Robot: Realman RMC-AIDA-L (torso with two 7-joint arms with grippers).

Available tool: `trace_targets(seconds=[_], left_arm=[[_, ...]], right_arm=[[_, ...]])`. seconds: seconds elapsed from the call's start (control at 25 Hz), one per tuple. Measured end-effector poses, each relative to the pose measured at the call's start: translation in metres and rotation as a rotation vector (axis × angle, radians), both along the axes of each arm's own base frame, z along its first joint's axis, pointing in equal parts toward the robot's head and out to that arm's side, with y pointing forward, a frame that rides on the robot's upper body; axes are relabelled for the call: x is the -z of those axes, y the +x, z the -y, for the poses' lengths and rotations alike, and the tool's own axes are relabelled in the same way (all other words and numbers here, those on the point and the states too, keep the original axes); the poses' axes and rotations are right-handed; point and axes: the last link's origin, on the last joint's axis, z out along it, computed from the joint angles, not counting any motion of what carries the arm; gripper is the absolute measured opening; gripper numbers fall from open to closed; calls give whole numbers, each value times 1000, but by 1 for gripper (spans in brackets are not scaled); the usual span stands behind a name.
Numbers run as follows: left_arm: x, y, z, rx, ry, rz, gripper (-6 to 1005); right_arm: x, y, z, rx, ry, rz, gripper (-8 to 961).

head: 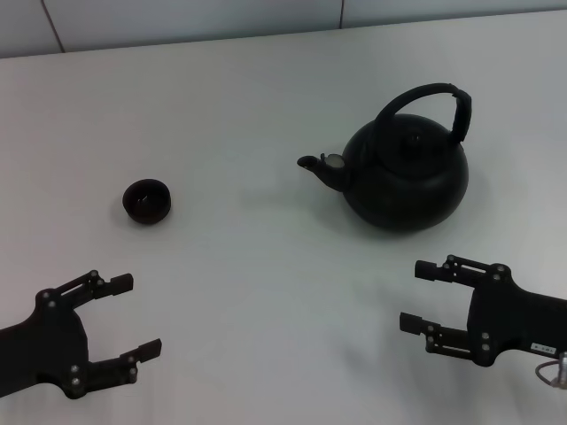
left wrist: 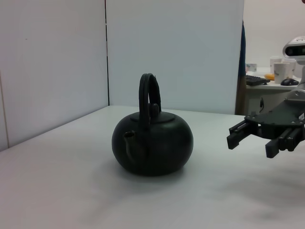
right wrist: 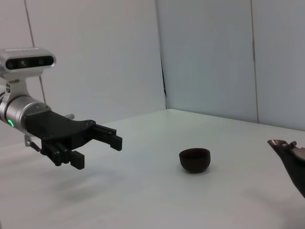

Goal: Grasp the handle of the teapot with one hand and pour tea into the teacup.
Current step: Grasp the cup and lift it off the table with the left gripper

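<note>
The black teapot (head: 405, 173) stands on the white table at the right, spout toward the left, its arched handle (head: 428, 100) upright over the lid. It also shows in the left wrist view (left wrist: 152, 146). The small black teacup (head: 146, 201) stands at the left; it also shows in the right wrist view (right wrist: 194, 159), with the teapot's spout (right wrist: 286, 149) at the edge. My right gripper (head: 419, 297) is open and empty, nearer than the teapot. My left gripper (head: 135, 315) is open and empty, nearer than the teacup.
The white table (head: 266, 292) has a grey wall (head: 266, 18) along its far edge. The left wrist view shows a desk with a keyboard and cups (left wrist: 271, 76) far off behind the right arm.
</note>
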Motion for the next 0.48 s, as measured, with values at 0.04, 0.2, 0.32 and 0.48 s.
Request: trace_targets(seconds=[0.04, 0.2, 0.32, 0.48], left_arm=[[0, 0, 0, 0, 0, 0, 856], [1, 1, 0, -5, 5, 11, 856], [2, 2, -1, -28, 30, 45, 855], [1, 1, -4, -70, 81, 77, 855]], right_arm=[[0, 0, 0, 0, 0, 0, 713], [0, 0, 0, 0, 0, -1, 713], [1, 0, 0, 0, 0, -1, 713], [1, -1, 0, 0, 0, -2, 712]])
